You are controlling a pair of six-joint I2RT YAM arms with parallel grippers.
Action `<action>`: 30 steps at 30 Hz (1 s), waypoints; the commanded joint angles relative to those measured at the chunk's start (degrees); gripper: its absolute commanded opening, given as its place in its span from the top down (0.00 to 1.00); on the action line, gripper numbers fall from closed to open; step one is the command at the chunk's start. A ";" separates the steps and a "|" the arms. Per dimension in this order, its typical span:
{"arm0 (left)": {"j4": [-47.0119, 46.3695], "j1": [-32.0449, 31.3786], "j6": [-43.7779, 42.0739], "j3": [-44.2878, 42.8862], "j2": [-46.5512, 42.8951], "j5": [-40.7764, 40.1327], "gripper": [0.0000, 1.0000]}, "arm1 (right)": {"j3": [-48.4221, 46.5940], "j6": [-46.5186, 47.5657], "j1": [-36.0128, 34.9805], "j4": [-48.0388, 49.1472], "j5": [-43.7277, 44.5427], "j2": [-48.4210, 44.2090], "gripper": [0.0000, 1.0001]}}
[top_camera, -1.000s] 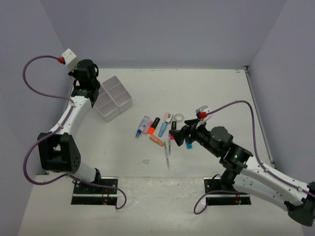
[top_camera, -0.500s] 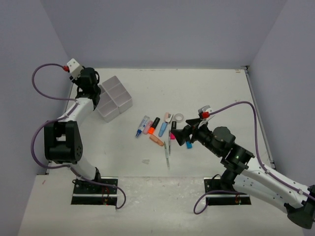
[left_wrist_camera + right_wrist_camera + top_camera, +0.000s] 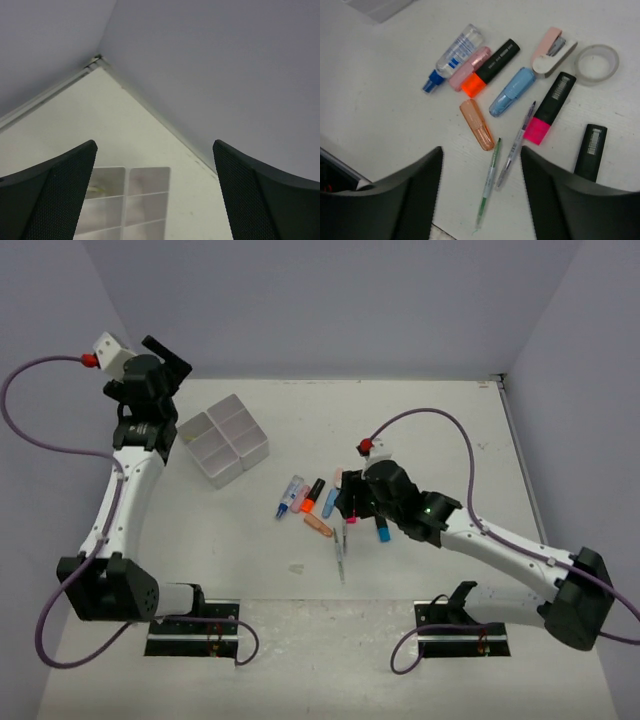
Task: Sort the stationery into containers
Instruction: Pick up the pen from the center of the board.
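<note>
The stationery lies in a loose cluster at mid-table. It holds a clear bottle with a blue cap (image 3: 452,57), pink (image 3: 470,67), orange (image 3: 490,67), blue (image 3: 512,91) and peach highlighters (image 3: 476,124), a pink-tipped black highlighter (image 3: 550,107), a tape roll (image 3: 596,61), a green pen (image 3: 489,182) and a thin pen (image 3: 517,145). My right gripper (image 3: 481,150) hovers over the two pens, open, holding nothing. The white six-compartment tray (image 3: 223,440) sits at the back left. My left gripper (image 3: 154,145) is raised above and behind the tray (image 3: 126,170), open and empty. Something yellowish (image 3: 95,189) lies in one compartment.
A pink-and-white stapler-like item (image 3: 552,50) and a black item (image 3: 591,151) lie at the cluster's right side. The enclosure's walls meet at the back left corner (image 3: 97,57), close behind my left gripper (image 3: 167,352). A small clear scrap (image 3: 296,568) lies near the front.
My left gripper opened and lifted up and back from the tray. My right arm reached forward and left over the stationery, and its jaws narrowed somewhat.
</note>
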State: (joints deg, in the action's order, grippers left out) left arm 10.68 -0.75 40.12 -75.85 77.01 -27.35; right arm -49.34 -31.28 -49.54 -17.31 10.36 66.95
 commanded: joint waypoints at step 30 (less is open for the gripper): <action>20.52 -5.11 -14.55 30.14 -30.77 28.16 0.00 | -13.05 -14.40 -2.67 -13.08 9.03 32.25 0.76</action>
State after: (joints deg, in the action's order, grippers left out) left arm 31.44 -4.48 27.31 -46.13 47.51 0.84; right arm -60.06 -43.94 -52.18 -29.13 15.72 97.72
